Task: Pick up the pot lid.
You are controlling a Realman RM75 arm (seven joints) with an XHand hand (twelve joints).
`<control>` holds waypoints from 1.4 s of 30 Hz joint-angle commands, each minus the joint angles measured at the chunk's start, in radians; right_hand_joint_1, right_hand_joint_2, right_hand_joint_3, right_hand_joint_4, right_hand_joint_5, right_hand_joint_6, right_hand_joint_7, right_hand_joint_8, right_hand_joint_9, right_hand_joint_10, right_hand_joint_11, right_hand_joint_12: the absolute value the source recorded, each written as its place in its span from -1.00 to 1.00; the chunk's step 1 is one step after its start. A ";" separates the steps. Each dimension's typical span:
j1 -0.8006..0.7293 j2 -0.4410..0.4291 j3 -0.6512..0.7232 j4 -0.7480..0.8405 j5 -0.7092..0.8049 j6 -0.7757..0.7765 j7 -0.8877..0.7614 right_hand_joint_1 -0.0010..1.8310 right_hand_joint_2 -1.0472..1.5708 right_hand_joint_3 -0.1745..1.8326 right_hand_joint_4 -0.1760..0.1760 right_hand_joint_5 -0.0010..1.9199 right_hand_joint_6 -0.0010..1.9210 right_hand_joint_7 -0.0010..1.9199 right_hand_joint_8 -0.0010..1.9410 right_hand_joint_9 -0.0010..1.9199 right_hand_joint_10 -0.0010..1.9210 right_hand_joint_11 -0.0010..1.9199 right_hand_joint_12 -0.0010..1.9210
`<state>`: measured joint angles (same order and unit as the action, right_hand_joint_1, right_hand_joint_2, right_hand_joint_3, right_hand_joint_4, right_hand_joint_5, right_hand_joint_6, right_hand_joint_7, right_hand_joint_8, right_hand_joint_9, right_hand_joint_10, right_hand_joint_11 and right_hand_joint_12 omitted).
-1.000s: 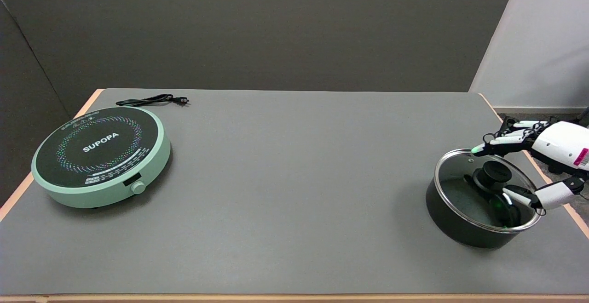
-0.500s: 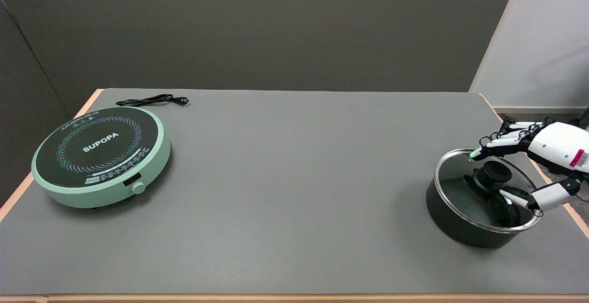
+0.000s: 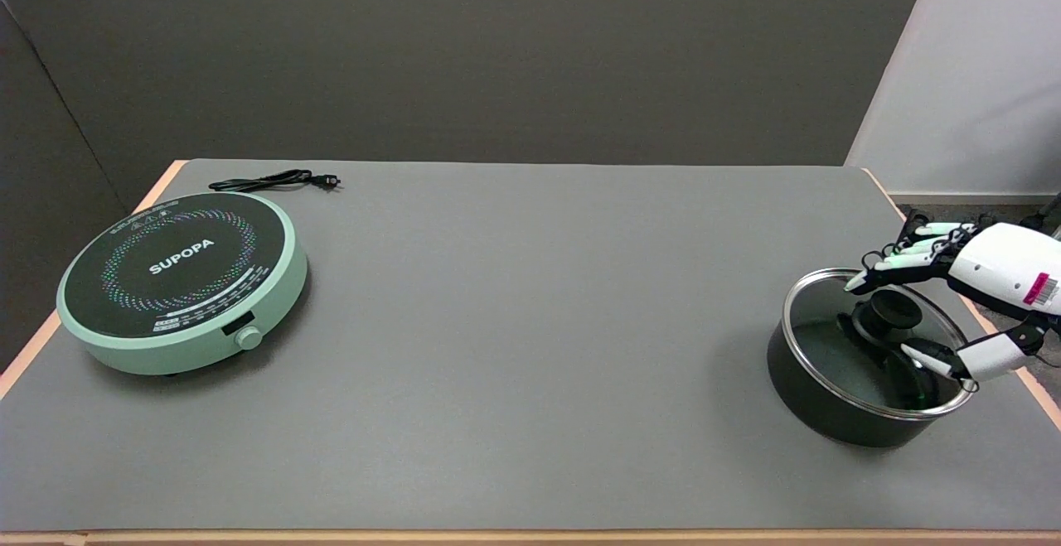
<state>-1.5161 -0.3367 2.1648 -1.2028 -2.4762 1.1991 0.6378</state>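
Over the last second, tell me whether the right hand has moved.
Yes. The right hand has moved down slightly at the lid's knob, fingers apart.

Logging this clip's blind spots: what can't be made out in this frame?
- Head view: whether the right hand touches the black knob of the round glass pot lid: single angle.
- Right arm: cut off by the right edge.
- Small print on the mint-green round induction cooker: too small.
- Black pot's contents: reflections hide them.
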 commanded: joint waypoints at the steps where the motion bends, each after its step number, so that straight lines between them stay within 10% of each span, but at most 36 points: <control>1: 0.009 0.014 -0.018 0.025 0.000 0.018 -0.013 -0.05 0.22 0.12 1.00 -0.35 -0.57 -0.18 -0.68 -0.20 -0.42 -0.51 -0.20; 42: 0.025 0.088 -0.067 0.087 0.001 0.046 -0.013 -0.05 0.23 0.10 1.00 -0.32 -0.47 -0.16 -0.65 -0.18 -0.38 -0.50 -0.20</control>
<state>-1.4960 -0.2737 2.1229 -1.1405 -2.4761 1.2384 0.6252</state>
